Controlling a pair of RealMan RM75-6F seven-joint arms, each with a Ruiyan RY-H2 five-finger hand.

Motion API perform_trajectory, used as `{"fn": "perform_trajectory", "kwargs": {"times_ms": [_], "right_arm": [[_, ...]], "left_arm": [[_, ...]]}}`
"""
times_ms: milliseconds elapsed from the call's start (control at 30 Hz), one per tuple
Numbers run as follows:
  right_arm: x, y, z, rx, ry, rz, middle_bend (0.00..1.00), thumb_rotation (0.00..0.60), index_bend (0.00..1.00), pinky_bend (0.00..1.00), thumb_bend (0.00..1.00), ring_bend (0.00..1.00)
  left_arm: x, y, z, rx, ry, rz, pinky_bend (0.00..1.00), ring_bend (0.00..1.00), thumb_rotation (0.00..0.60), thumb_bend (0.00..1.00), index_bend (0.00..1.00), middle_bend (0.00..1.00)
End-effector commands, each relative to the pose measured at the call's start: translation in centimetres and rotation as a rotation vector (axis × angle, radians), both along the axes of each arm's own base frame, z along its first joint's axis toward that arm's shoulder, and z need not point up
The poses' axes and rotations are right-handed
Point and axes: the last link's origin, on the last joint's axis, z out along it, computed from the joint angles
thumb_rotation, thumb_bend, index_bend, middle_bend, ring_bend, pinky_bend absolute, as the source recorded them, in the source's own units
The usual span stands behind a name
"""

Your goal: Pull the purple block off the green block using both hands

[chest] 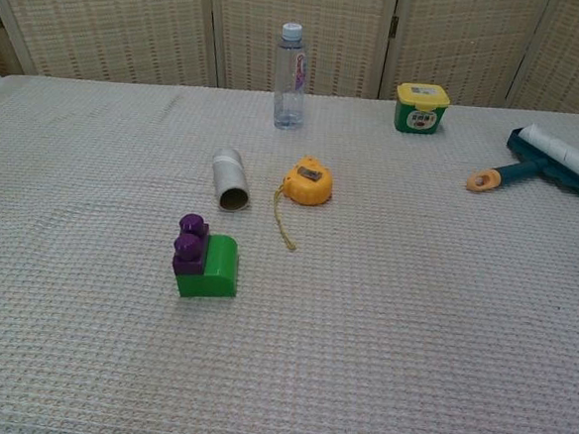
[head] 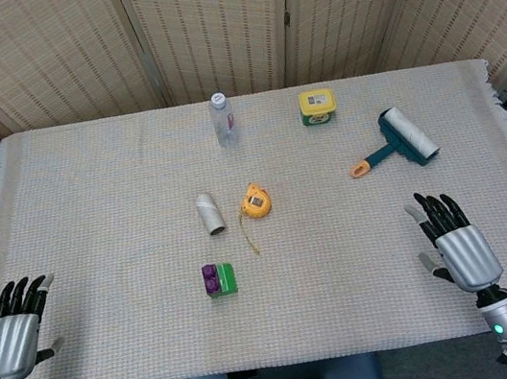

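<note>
A purple block [head: 211, 276] [chest: 189, 243] sits joined to the left part of a green block [head: 225, 279] [chest: 212, 268] on the woven table cover, near the front middle. My left hand [head: 13, 332] hovers at the table's front left corner, palm down with fingers spread, holding nothing. Far to the right, my right hand [head: 454, 242] rests over the front right area, fingers also spread and empty. Both hands are well apart from the blocks. The chest view shows neither hand.
Behind the blocks lie a grey cardboard tube [head: 209, 213] [chest: 229, 178] and a yellow tape measure [head: 255, 201] [chest: 307, 181]. A water bottle [head: 223, 119] [chest: 291, 76], a yellow-lidded tub [head: 316, 106] [chest: 421, 107] and a lint roller [head: 399, 139] [chest: 550, 160] stand farther back.
</note>
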Motion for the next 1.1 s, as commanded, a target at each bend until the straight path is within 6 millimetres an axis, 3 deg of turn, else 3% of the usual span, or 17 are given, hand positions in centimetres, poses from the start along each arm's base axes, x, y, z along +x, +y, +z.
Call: {"fn": "perform_trajectory", "kwargs": {"times_ms": [33, 333, 433, 500, 600, 700, 833, 1100], "right_arm": [[0.0, 0.2, 0.2, -0.007, -0.005, 0.002, 0.0, 0.6, 0.0, 0.0, 0.38, 0.0], [-0.1, 0.6, 0.0, -0.007, 0.004, -0.003, 0.0, 0.6, 0.0, 0.0, 0.38, 0.0], [-0.3, 0.3, -0.3, 0.004, 0.01, -0.02, 0.0, 0.6, 0.0, 0.0, 0.38, 0.0], [-0.4, 0.0, -0.5, 0.009, 0.014, -0.031, 0.0, 0.6, 0.0, 0.0, 0.38, 0.0], [-0.5, -0.5, -0.7, 0.012, 0.016, -0.036, 0.0, 0.6, 0.0, 0.0, 0.38, 0.0], [-0.3, -0.7, -0.8, 0.012, 0.011, -0.031, 0.0, 0.6, 0.0, 0.0, 0.38, 0.0], [-0.1, -0.6, -0.7, 0.024, -0.004, -0.021, 0.0, 0.6, 0.0, 0.0, 0.38, 0.0], [1.3, 1.5, 0.7, 0.062, -0.085, 0.061, 0.0, 0.6, 0.0, 0.0, 0.38, 0.0]], "left_arm": [[0.1, 0.0, -0.2, -0.008, 0.001, -0.002, 0.03, 0.06, 0.6, 0.19, 0.07, 0.13], [0.6, 0.0, -0.8, -0.057, -0.046, -0.041, 0.07, 0.06, 0.6, 0.19, 0.07, 0.13], [1.3, 0.1, -0.9, -0.065, -0.098, -0.097, 0.14, 0.08, 0.6, 0.19, 0.07, 0.13], [1.7, 0.4, -1.0, -0.054, -0.113, -0.15, 0.24, 0.16, 0.6, 0.19, 0.08, 0.16], [2.3, 0.9, -1.1, -0.03, -0.15, -0.196, 0.46, 0.31, 0.6, 0.19, 0.13, 0.34], [3.0, 1.3, -1.5, -0.011, -0.238, -0.178, 0.69, 0.52, 0.6, 0.19, 0.16, 0.59], [4.7, 1.4, -2.2, -0.056, -0.352, -0.096, 0.88, 0.73, 0.6, 0.19, 0.16, 0.85], [7.5, 1.6, -5.7, -0.193, -0.409, 0.025, 0.95, 0.83, 0.6, 0.19, 0.16, 0.96]]}}
